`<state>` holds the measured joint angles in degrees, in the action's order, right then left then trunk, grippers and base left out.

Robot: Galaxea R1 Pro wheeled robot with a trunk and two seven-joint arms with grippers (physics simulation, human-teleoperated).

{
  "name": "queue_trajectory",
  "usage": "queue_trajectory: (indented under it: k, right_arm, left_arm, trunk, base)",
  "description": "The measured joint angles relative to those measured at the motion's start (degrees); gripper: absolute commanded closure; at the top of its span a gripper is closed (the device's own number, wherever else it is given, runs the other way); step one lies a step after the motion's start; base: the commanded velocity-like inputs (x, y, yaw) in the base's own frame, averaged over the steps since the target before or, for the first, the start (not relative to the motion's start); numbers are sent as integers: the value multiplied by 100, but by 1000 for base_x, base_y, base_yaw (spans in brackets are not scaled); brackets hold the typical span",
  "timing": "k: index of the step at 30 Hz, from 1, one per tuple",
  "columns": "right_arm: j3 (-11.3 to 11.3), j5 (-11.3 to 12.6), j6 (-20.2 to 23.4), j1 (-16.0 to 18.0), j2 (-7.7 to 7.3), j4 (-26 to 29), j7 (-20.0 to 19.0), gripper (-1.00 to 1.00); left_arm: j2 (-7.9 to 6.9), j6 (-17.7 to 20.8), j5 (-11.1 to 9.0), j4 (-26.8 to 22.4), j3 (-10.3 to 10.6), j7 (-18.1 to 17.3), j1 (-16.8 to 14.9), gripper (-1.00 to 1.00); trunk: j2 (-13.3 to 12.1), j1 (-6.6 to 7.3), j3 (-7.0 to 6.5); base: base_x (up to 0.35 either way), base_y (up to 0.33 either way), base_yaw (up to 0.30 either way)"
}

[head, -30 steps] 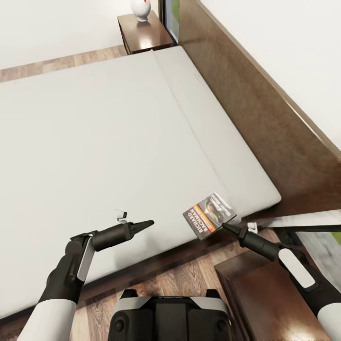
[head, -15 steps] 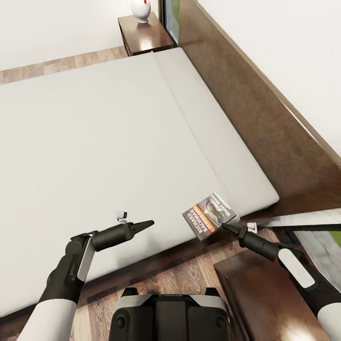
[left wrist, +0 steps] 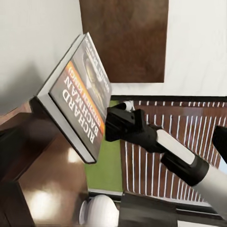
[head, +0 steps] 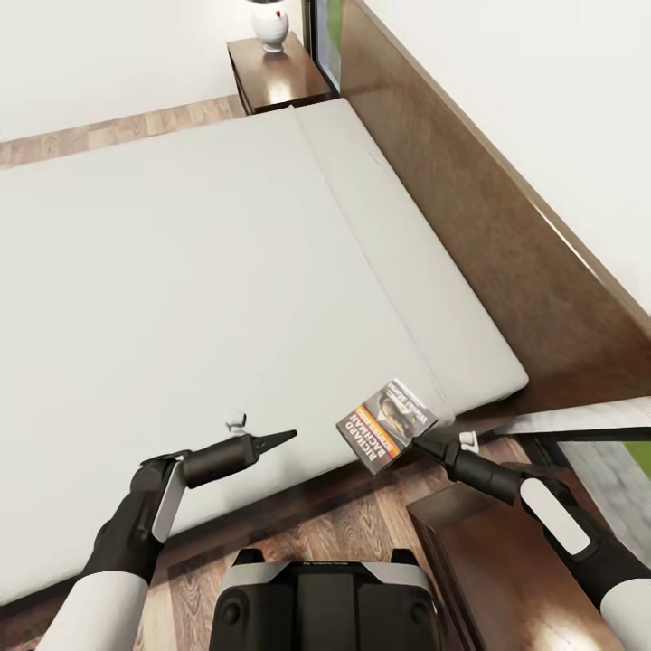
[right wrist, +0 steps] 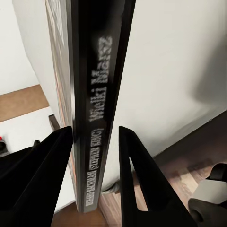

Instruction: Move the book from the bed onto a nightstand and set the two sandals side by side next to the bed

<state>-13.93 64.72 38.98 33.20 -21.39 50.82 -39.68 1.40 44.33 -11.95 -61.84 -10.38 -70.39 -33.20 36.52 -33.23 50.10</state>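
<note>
The book [head: 387,422], a dark paperback with an orange band and "RICHARD" lettering, sits tilted at the near right corner of the bed [head: 208,262]. My right gripper [head: 423,442] is shut on its near edge. In the right wrist view the book's spine [right wrist: 97,109] stands between the two fingers [right wrist: 49,179]. The left wrist view shows the book [left wrist: 78,106] raised at an angle with the right gripper [left wrist: 113,124] on it. My left gripper [head: 282,438] hovers open over the mattress's near edge, left of the book. One nightstand [head: 506,561] is just under my right arm. The sandals are out of view.
A second nightstand [head: 287,80] with a white-based lamp [head: 268,27] stands at the bed's far end. The dark wooden headboard [head: 470,208] runs along the right. A strip of wood floor [head: 362,529] lies between the bed frame and my base [head: 325,601].
The book has shifted slightly left and toward the bed's near edge together with my right gripper. The head view itself has drifted a little. My left arm has barely moved.
</note>
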Motion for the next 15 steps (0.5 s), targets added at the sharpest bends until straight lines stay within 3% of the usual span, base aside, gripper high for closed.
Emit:
queue_trajectory:
  k: [4,8,11,15]
  right_arm:
    - [-38,2,-1,-1,0,0,0,100]
    - [-58,5,-1,1,0,3,-1,100]
    - [-72,4,-1,0,0,12,-1,100]
    - [-77,3,-2,0,0,17,-2,100]
  left_arm:
    - [-45,1,1,131,-14,38,0,-100]
    - [-188,-3,25,347,-28,46,0,-100]
    - [-240,-145,88,712,-26,70,0,-100]
    - [-247,-335,391,922,-18,107,0,-100]
  trunk:
    - [-161,88,-108]
    - [-321,176,-217]
    - [-442,242,-299]
    - [-603,330,-408]
  base:
    - [0,0,0]
    - [0,0,0]
    - [0,0,0]
    - [0,0,0]
